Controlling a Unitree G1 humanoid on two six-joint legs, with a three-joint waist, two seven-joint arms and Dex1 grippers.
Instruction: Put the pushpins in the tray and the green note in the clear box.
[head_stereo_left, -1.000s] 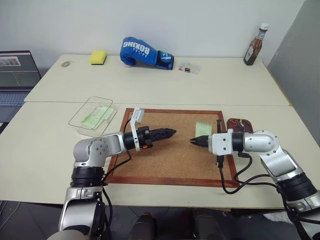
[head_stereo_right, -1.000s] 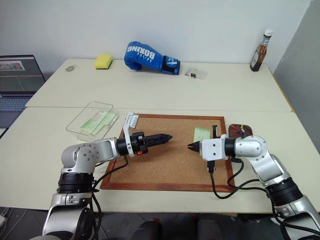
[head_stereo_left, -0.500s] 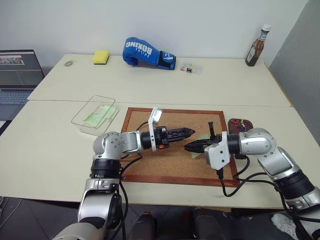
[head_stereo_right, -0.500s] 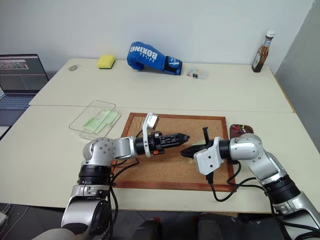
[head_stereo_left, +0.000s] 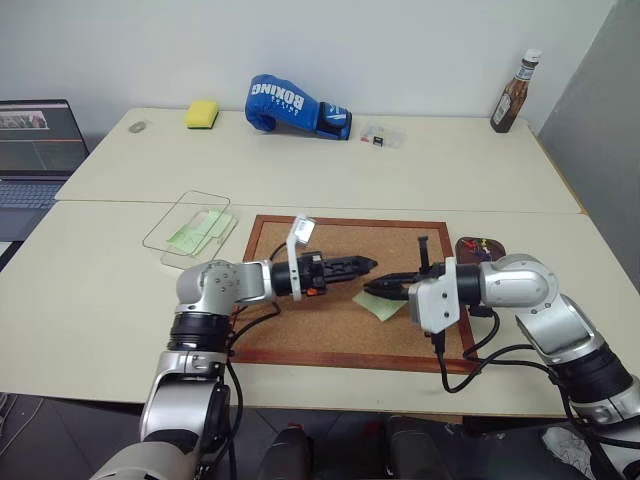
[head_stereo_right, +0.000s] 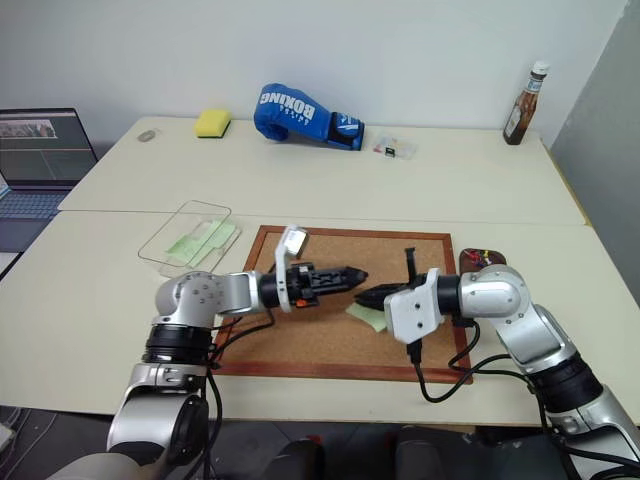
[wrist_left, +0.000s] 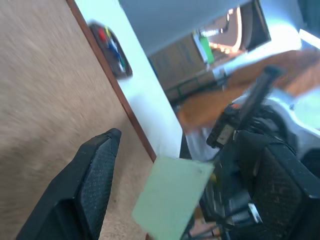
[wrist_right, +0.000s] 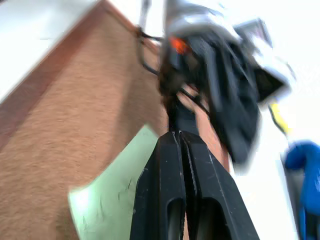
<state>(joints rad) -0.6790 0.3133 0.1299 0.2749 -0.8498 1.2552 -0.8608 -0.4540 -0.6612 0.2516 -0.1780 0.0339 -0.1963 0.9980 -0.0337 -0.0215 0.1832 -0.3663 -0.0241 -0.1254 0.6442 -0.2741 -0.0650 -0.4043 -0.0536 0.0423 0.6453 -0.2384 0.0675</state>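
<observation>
1. Left eye view first, starting at the table's left edge: the clear box sits just off the cork board's left border with pale green paper already lying inside it.

2. Next along, the left gripper reaches level across the board, its tip a little back from where it was half a second ago. The left wrist view shows its two fingers spread apart, nothing between them, with the note hanging right in the gap ahead.

3. Centre of the board now, and here's the change: a second ago the green note was already held up near the board's right border; now it is turned and further left, still dangling from the right gripper.

4. That right gripper is closed tight on the note's edge, fingers pressed together in the right wrist view, the paper hanging to one side.

5. Looks like a hand-over is on. The box is on the left arm's side, so the open left fingers need to close on the free edge before the right lets go.

6. Right border: the tray holds the pushpins in a coloured cluster, so that half seems done.
</observation>
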